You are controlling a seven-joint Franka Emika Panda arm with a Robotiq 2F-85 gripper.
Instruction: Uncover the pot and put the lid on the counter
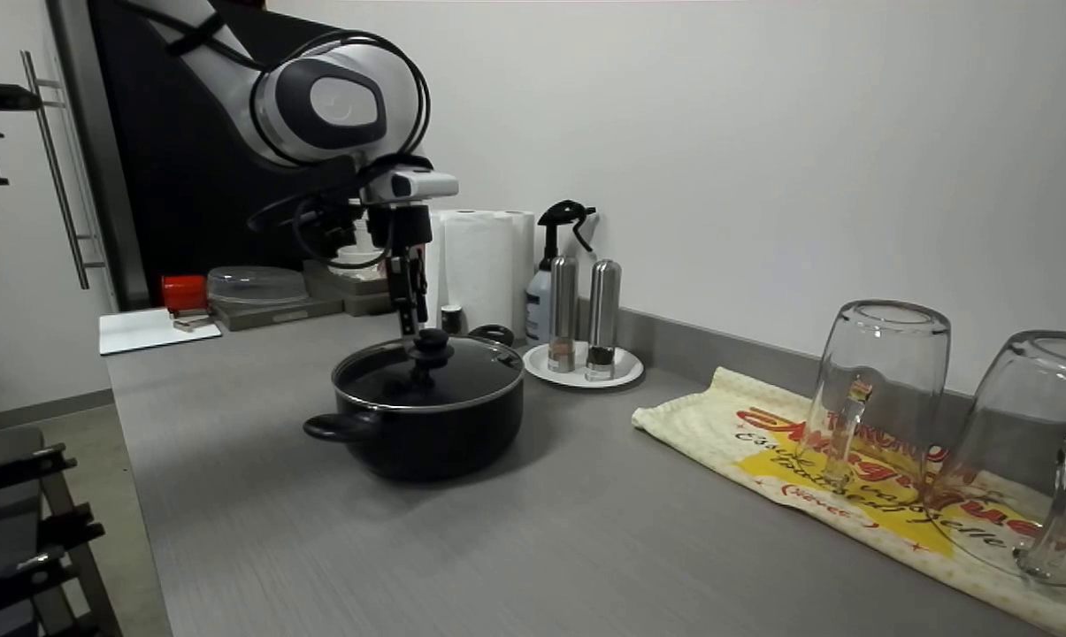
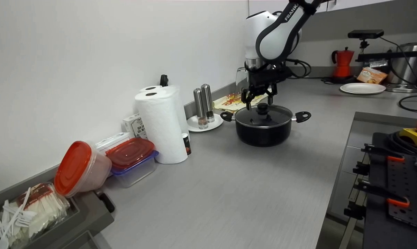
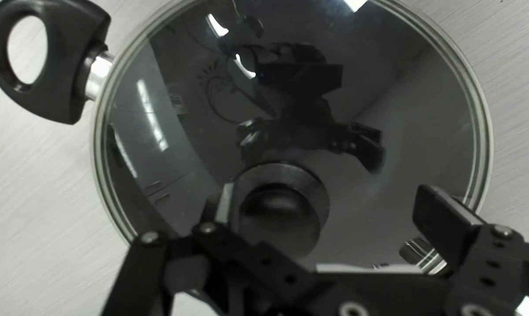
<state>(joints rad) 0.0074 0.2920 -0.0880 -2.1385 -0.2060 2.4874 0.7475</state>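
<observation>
The black pot [image 1: 435, 451] stands on the grey counter [image 1: 533, 557]; both also show in an exterior view, the pot [image 2: 263, 135] and the counter [image 2: 236, 197]. The see-through lid [image 1: 382, 379] with its dark centre knob [image 1: 431, 348] sits on the pot in both exterior views. My gripper [image 2: 259, 103] points down just above the lid, fingers apart. In the wrist view the gripper [image 3: 328, 202] is open and empty over the lid [image 3: 422, 109]. The knob [image 3: 279, 215] lies between the fingers in that picture, close to the left finger and partly hidden by it.
A white plate [image 1: 577, 379] with two steel grinders [image 1: 603, 310] stands close behind the pot. Paper towel rolls [image 2: 163, 128] and food containers [image 2: 132, 155] line the wall. Upside-down glass mugs [image 1: 882, 389] stand on a patterned cloth [image 1: 727, 416].
</observation>
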